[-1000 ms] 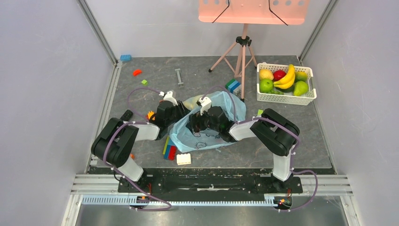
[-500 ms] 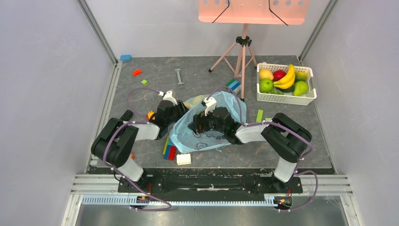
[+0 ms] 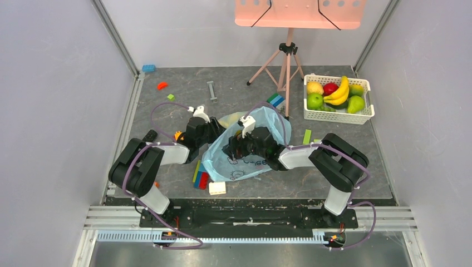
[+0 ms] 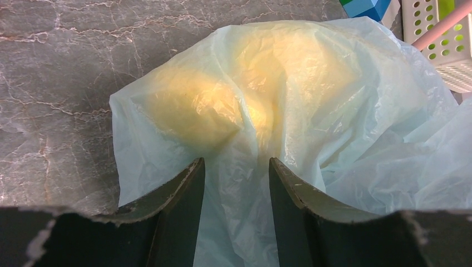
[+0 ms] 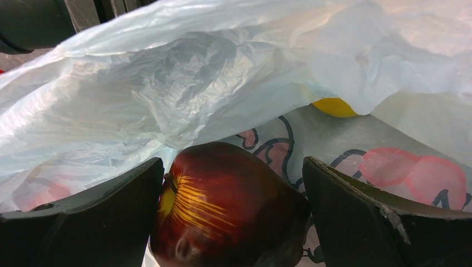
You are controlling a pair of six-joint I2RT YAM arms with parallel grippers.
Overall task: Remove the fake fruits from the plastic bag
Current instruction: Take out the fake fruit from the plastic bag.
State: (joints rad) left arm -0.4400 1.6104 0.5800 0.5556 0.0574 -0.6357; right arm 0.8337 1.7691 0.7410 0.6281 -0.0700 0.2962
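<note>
Your grey marbled desk (image 3: 334, 161) sits inside white walls, with the plastic bag (image 3: 267, 119) at its centre. The left gripper (image 4: 235, 162) is part open over the film at the bag's 10 o'clock edge, and yellow fruit shapes (image 4: 189, 105) show through the film beyond it. The right gripper (image 5: 232, 160), inside the bag, is open around the dark maroon fruit (image 5: 234, 206). Film sags over that fruit, and 1 yellow fruit (image 5: 334, 107) lies behind. A tripod (image 3: 286, 61) leg stands at the bag's 1 o'clock, the white basket (image 3: 338, 115) at 2, and stacked blocks (image 3: 200, 177) at 7.
</note>
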